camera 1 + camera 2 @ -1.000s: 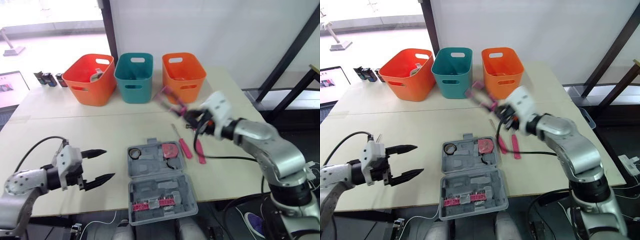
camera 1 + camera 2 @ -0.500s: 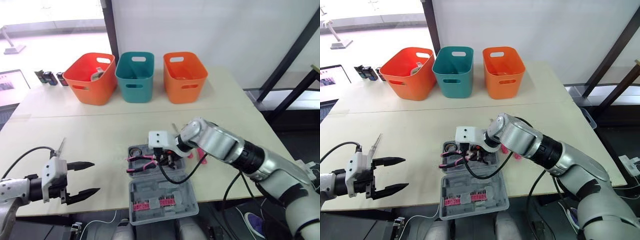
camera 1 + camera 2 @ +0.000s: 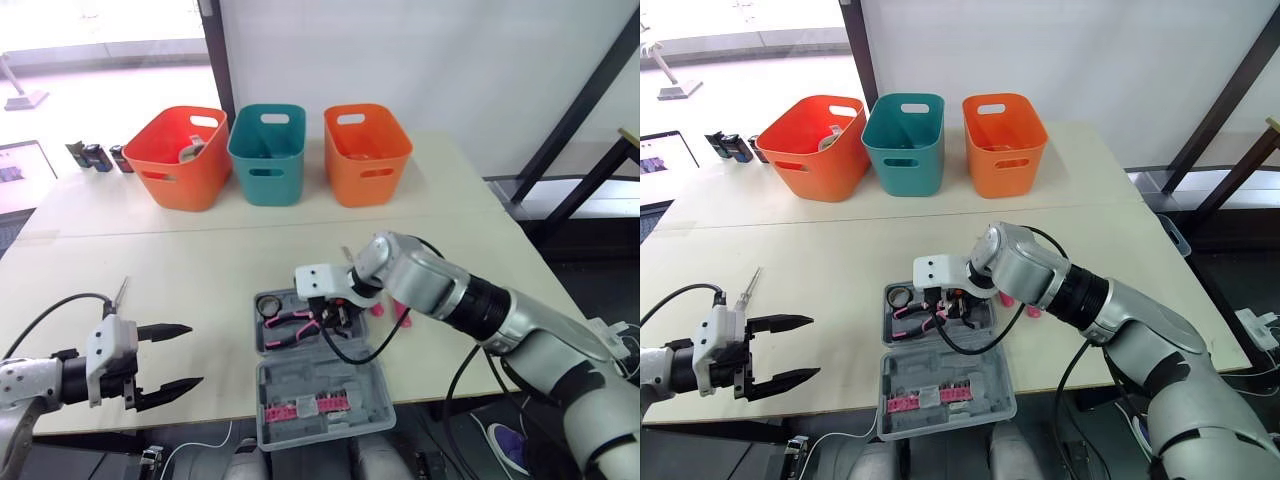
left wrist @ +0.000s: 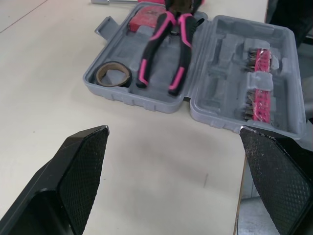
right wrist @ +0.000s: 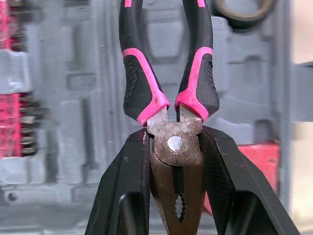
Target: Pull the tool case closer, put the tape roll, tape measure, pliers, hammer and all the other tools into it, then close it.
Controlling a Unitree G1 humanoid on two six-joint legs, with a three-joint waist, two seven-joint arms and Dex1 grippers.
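The grey tool case (image 3: 325, 385) lies open near the table's front edge. In its far tray sit the tape roll (image 3: 268, 305) and a pink tape measure (image 4: 146, 22). My right gripper (image 3: 335, 315) is shut on the head of the pink-and-black pliers (image 5: 166, 98), whose handles lie down in that tray beside the tape roll. Pink-handled tools (image 3: 1032, 312) lie on the table right of the case, mostly hidden behind my right arm. My left gripper (image 3: 170, 355) hangs open and empty, well left of the case.
Three baskets stand along the back: orange (image 3: 180, 160), teal (image 3: 267, 155), orange (image 3: 367, 155). Small dark items (image 3: 97, 157) sit at the back left. A pink bit set (image 3: 305, 407) sits in the case's near half. A black cable (image 3: 350, 355) from my right wrist droops over the case.
My right arm swung the pliers from above the table's right side down into the case's far tray. My left gripper drew back toward the front left and stayed open.
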